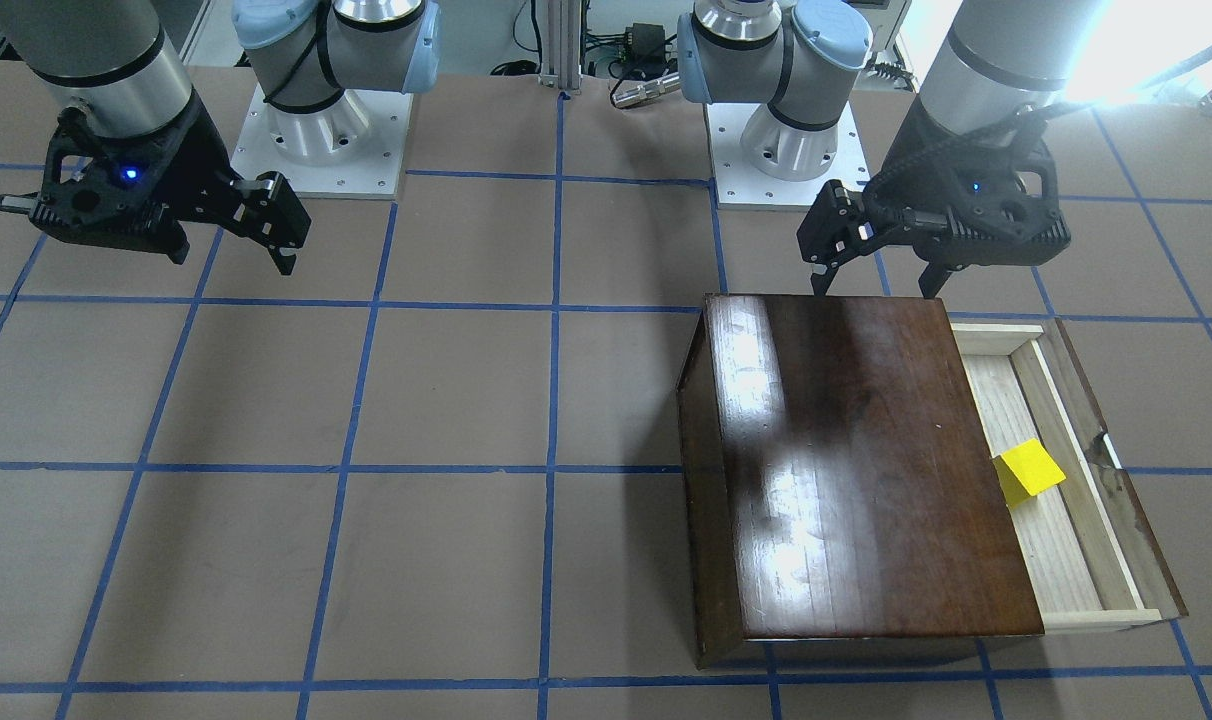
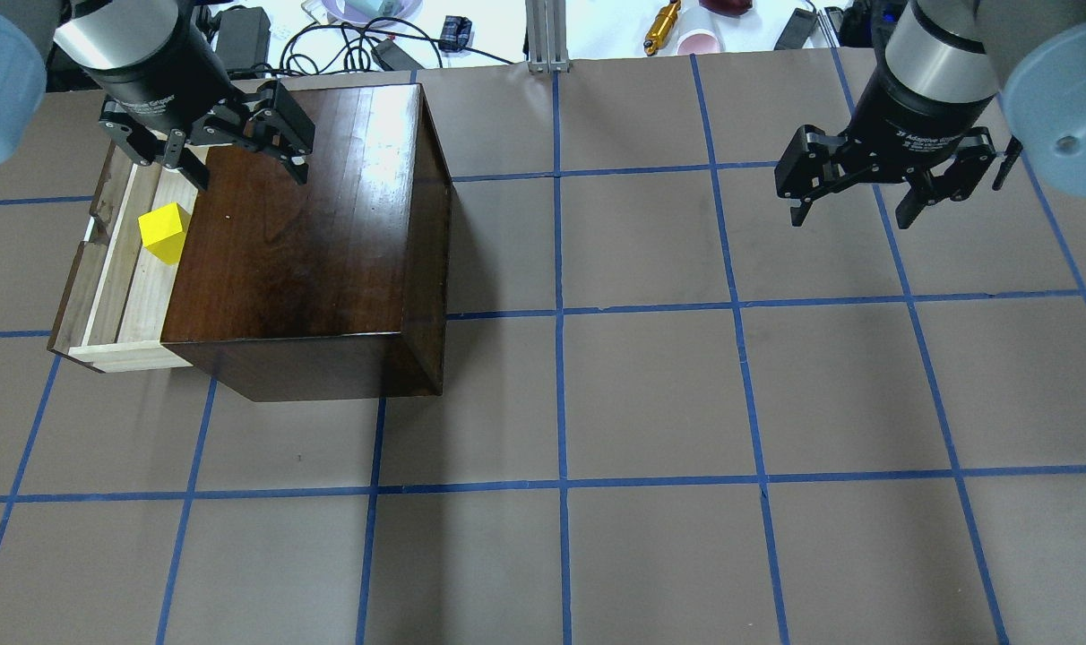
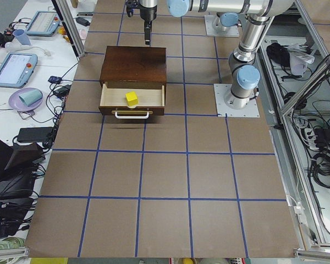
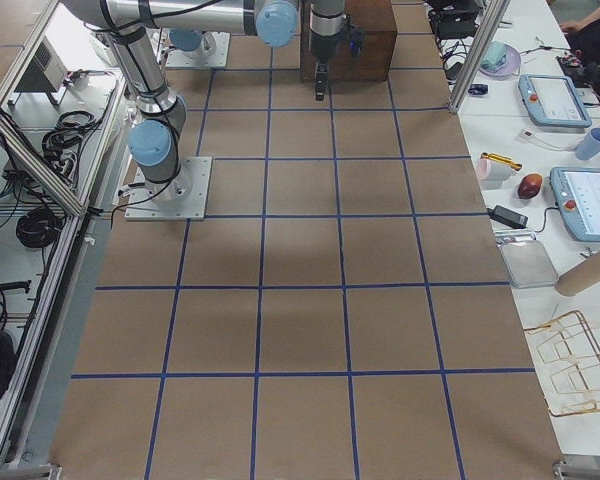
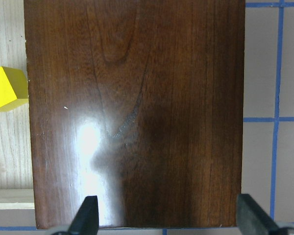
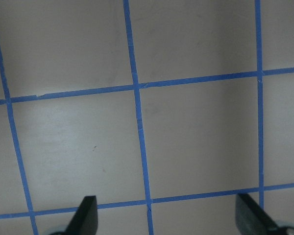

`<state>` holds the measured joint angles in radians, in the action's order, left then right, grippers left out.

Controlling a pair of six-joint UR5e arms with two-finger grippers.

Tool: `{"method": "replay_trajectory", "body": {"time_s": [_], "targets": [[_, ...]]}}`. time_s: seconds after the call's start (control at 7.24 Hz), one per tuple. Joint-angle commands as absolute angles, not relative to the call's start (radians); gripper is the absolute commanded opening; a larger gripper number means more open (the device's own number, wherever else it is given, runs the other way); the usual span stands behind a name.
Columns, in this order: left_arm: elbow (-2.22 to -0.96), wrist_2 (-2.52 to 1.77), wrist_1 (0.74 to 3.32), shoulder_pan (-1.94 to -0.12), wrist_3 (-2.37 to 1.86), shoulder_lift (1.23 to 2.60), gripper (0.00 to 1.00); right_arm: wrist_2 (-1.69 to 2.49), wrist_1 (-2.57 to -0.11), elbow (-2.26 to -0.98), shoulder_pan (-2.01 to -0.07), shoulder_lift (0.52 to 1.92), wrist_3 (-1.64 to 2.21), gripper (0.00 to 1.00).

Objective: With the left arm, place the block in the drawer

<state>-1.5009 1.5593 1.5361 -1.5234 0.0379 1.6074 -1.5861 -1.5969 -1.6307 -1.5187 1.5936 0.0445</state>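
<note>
The yellow block lies in the pulled-out drawer of the dark-brown cabinet. It also shows in the overhead view, resting on the drawer's pale floor beside the cabinet, and at the left edge of the left wrist view. My left gripper is open and empty, hovering over the cabinet top at its robot-side edge. My right gripper is open and empty, above bare table far from the cabinet.
The table is brown with a blue tape grid. Both arm bases stand on the robot's side. Cables, a cup and small tools lie past the far edge. A side bench holds tablets and bowls.
</note>
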Motion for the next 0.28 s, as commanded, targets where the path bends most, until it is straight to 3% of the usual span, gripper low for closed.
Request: {"method": "replay_trajectory", "body": {"time_s": [0.0, 0.14], "targets": [[-1.500, 1.565, 1.536, -1.522, 0.035, 1.605, 1.00, -1.586, -1.597, -1.631, -1.519, 1.594, 0.044, 1.00], [-1.499, 1.565, 1.536, -1.522, 0.035, 1.605, 1.00, -1.586, -1.597, -1.631, -1.519, 1.594, 0.044, 1.00]]}}
